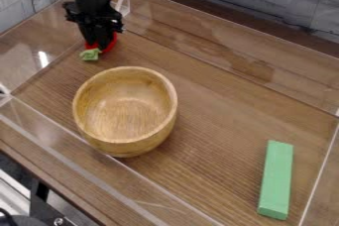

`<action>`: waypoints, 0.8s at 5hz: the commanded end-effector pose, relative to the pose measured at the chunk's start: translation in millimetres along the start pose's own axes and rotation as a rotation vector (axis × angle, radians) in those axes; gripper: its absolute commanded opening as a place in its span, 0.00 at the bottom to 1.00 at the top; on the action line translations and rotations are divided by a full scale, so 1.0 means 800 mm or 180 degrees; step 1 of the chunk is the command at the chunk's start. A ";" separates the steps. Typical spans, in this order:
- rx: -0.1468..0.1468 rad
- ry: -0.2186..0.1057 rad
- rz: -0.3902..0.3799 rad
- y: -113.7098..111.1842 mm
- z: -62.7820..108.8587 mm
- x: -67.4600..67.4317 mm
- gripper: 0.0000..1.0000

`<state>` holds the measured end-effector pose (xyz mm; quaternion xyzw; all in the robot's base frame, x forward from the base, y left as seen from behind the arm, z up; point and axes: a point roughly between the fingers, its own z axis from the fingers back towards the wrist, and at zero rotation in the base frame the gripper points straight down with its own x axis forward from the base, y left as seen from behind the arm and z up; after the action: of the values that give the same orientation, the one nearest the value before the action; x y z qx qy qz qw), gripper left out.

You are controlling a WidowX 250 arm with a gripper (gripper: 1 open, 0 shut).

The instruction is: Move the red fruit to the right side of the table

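The red fruit [94, 51] lies at the far left of the table [232, 71], its light green cap pointing toward the camera. My black gripper [97, 42] points straight down onto it. Its fingers are drawn in against the red body on both sides, shut on the fruit, which still rests on the wood. The fingers hide most of the fruit's upper part.
A round light wooden bowl [125, 109] stands in front of the gripper, left of centre. A flat green block [276, 178] lies near the front right corner. Low clear acrylic walls [40, 131] edge the tabletop.
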<state>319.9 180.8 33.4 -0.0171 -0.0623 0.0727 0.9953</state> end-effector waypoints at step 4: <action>0.0046 -0.0284 -0.0407 -0.204 0.062 0.030 0.00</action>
<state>350.7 17.2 63.0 -0.0083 -0.0612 0.0001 0.9981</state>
